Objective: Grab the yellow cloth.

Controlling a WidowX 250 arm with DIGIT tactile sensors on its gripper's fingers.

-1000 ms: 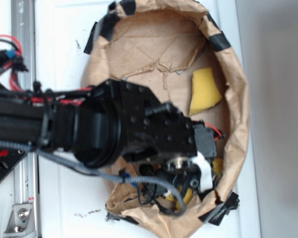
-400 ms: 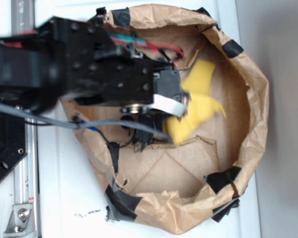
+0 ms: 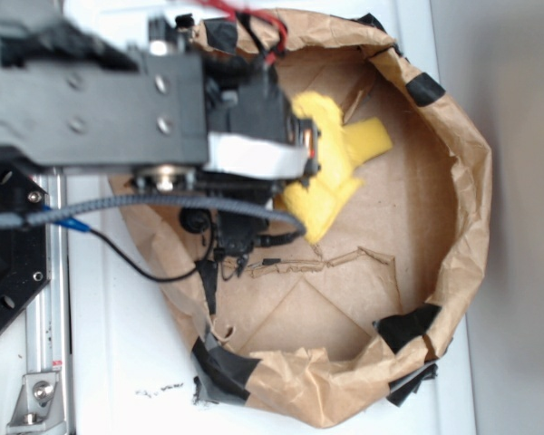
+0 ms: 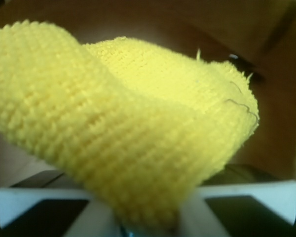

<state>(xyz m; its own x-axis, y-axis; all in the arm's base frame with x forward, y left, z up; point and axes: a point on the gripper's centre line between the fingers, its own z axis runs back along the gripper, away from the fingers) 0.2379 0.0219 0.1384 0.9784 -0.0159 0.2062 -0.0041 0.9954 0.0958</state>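
Where the arm (image 3: 91,100) reaches in from the left of the exterior view, much of the upper left of the brown paper bag (image 3: 467,217) is covered by it, and the bag's near wall on that side is hidden behind the black housing and grey cable (image 3: 145,210). Black tape patches (image 3: 408,326) are seen on the crumpled rim, at the upper right, the lower right and the lower left. A white surface (image 3: 118,353) lies under the bag, and a metal rail (image 3: 45,362) runs along its left edge. Inside the bag, a cardboard-brown floor with torn creases is seen to the right of and below the arm, with a separate flat yellow piece lying on it. The yellow cloth (image 3: 331,172) is seen at the tip of the arm, over the upper middle of the bag, with folds spreading to the right. In the wrist view the cloth (image 4: 123,143) fills most of the frame, its nubby weave folded over itself, and its lower fold is pinched between the white-edged fingers (image 4: 34,202) of the gripper (image 4: 148,224), which is clenched on the fabric. Whether the cloth touches the bag's floor cannot be told.
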